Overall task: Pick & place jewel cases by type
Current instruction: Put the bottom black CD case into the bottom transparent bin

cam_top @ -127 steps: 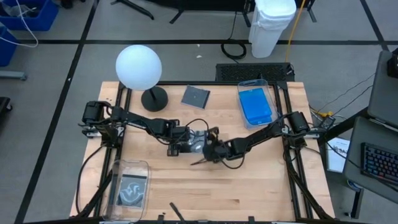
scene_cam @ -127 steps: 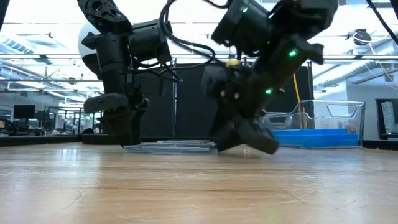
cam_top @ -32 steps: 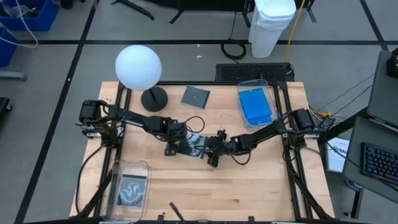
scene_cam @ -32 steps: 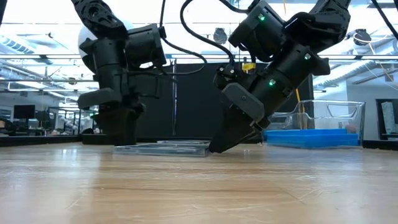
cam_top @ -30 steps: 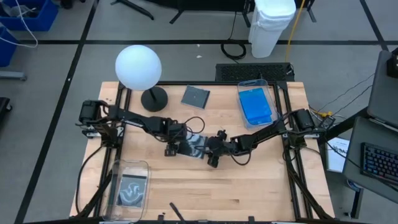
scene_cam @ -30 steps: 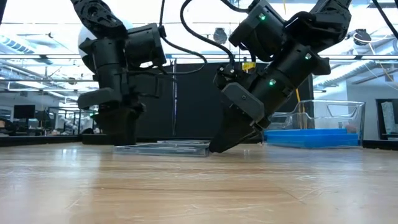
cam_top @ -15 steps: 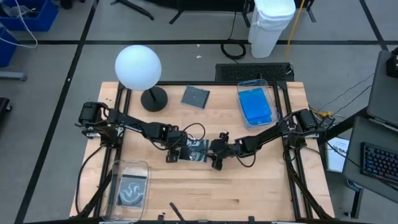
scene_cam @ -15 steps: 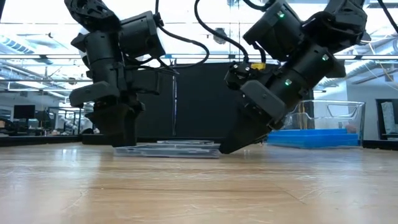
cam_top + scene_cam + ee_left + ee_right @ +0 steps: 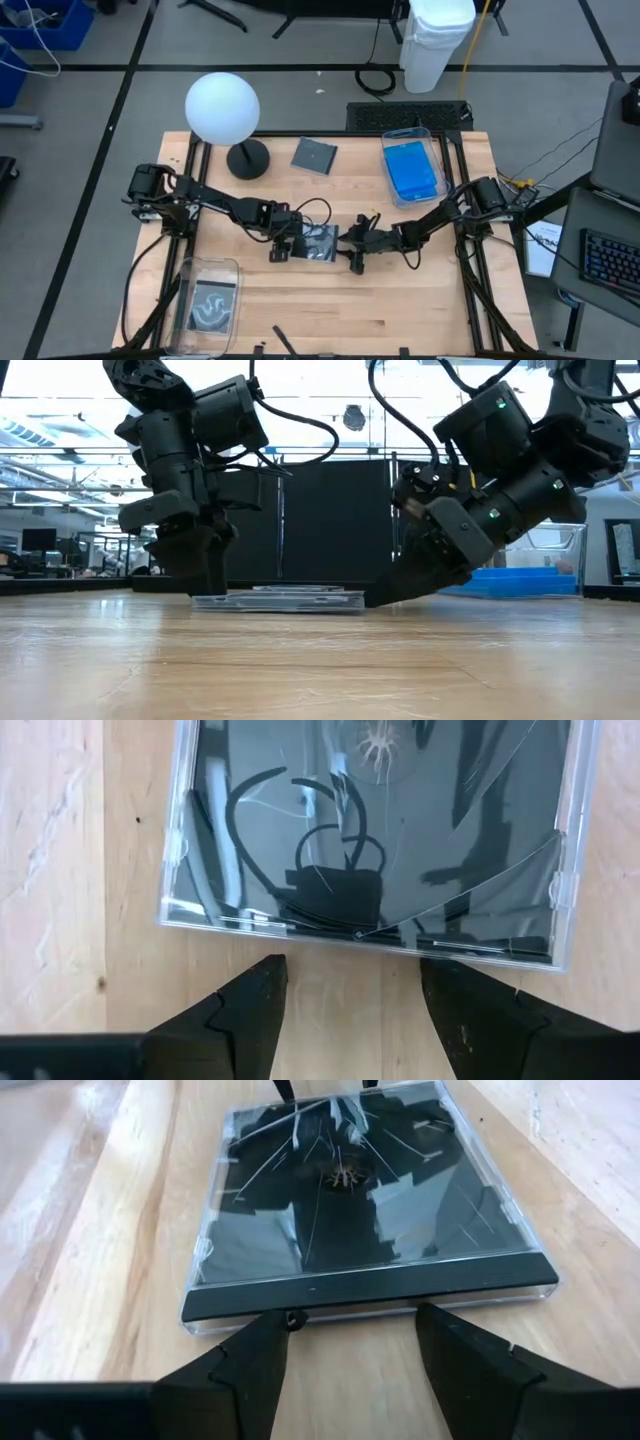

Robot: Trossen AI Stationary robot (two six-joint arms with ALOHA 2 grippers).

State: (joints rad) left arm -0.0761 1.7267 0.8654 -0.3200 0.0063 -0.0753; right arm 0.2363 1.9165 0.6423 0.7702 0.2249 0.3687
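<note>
Dark and glossy under its clear plastic lid, a square jewel case (image 9: pixel 319 243) lies flat on the light wooden table (image 9: pixel 420 300), just below the centre of the high view. The left gripper (image 9: pixel 283 246) sits at the case's left edge and the right gripper (image 9: pixel 352 248) at its right edge, so the case lies between the two. Each gripper's fingers are spread open, tips down near the wood, with nothing held; in the left wrist view the left gripper (image 9: pixel 350 990) stands just short of the case (image 9: pixel 375 830), and the right wrist view shows the same for the right gripper (image 9: pixel 350 1342).

A second dark grey square case (image 9: pixel 314 155) rests in the upper middle, near the black base of a white globe lamp (image 9: pixel 223 107). Bright blue cases (image 9: pixel 412 168) fill a clear plastic bin (image 9: pixel 406 133) at upper right. Another clear bin (image 9: pixel 209 268) at lower left holds one dark case (image 9: pixel 212 305).
</note>
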